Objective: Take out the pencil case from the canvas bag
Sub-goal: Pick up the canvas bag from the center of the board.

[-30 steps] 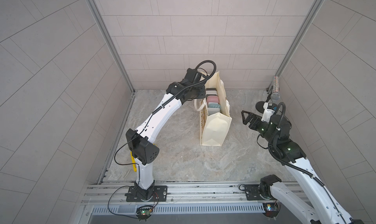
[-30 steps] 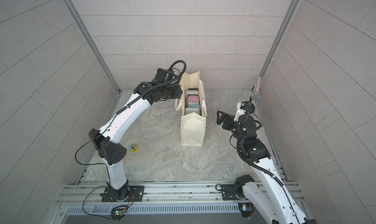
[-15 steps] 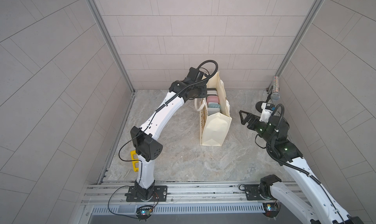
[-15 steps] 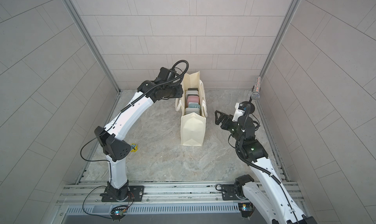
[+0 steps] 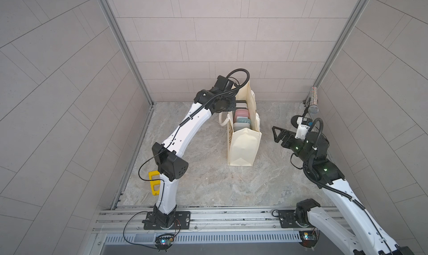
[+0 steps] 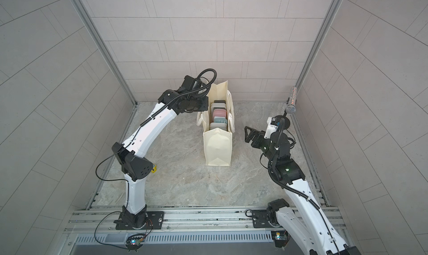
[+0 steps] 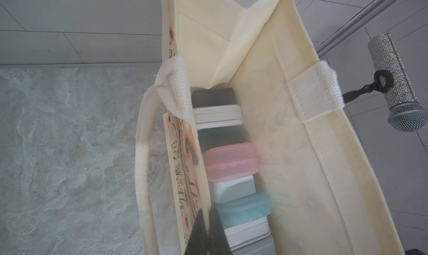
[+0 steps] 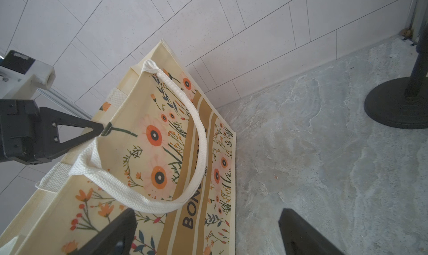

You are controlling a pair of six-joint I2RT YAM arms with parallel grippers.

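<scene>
1. Edges and clearance. The canvas bag stands upright on the desk, its far end close to the back wall. Bare desk lies open in front of the bag and to its left. On its right, the right pincer hangs just beside the printed side wall without touching it, fingers wide apart. A microphone on a round-based stand occupies the right rear corner behind that pincer. A yellow part lies at the left edge of the desk.

2. Grip. The left pincer reaches over the bag mouth from the left. Its fingers are together, clamped on the top rim of the left side wall. Both white handles hang outside the walls.

3. Contents. The bag mouth is open. Inside, a row of cases stands on edge, end to end along the bag: dark, white, dark teal, pink, pale green, light blue, white, grey. The pencil case is inside the bag in this row; which case is meant cannot be told.
</scene>
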